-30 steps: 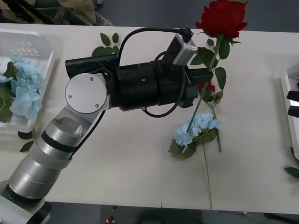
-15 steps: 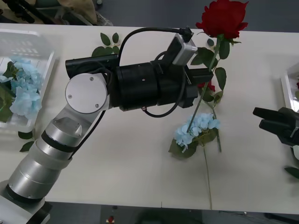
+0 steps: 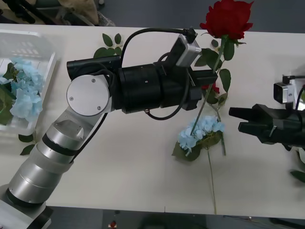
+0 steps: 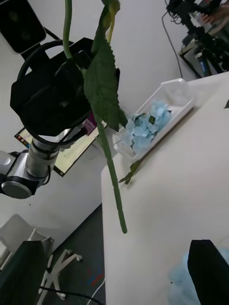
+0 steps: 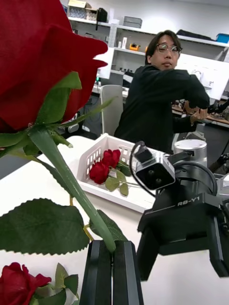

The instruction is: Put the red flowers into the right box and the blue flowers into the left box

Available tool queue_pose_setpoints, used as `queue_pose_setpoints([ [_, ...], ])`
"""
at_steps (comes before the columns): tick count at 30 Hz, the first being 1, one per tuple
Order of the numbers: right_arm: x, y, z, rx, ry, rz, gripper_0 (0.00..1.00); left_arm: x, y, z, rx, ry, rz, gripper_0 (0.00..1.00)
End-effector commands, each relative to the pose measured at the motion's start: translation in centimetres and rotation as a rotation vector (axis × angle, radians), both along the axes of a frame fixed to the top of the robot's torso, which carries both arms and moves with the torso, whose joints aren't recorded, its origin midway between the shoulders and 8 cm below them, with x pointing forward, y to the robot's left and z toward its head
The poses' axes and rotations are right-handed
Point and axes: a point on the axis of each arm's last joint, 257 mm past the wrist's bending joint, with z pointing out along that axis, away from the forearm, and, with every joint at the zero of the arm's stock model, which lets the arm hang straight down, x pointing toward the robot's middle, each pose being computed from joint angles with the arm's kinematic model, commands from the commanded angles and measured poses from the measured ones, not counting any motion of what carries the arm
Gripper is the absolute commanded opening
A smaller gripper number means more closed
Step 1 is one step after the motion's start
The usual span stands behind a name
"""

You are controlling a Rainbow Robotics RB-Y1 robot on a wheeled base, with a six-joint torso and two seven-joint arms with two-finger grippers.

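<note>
My left gripper is shut on the stem of a red flower, holding the rose upright above the table. My right gripper is open, level with the stem and a short way to its right; the left wrist view shows it facing the stem. A second red flower and a blue flower lie on the table under the held stem. The left box holds blue flowers. The right box holds red flowers.
Loose green leaf sprigs lie at the table's back, by the left box and at the right edge. A person sits beyond the right box, touching nothing on the table.
My right arm has come in from the right edge and moved left toward the held rose stem, fingers open. The left arm and its rose have not moved.
</note>
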Motion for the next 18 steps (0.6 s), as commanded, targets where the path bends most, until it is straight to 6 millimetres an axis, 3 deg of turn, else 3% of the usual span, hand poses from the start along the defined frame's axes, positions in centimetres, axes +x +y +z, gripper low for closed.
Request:
queue_pose_setpoints([
  [1,0.7,0.9,1.3,-0.032,-0.065,0.02,0.88,-0.8,-0.6,1.5,-0.001,-0.064,-0.025,0.0],
  [12,0.8,5.0,1.8,-0.018,-0.082,0.098,0.88,-0.8,-0.6,1.5,-0.001,-0.064,-0.025,0.0],
  [18,0.5,6.6,0.9,-0.033,-0.072,0.127,0.88,-0.8,-0.6,1.5,-0.001,-0.064,-0.025,0.0],
])
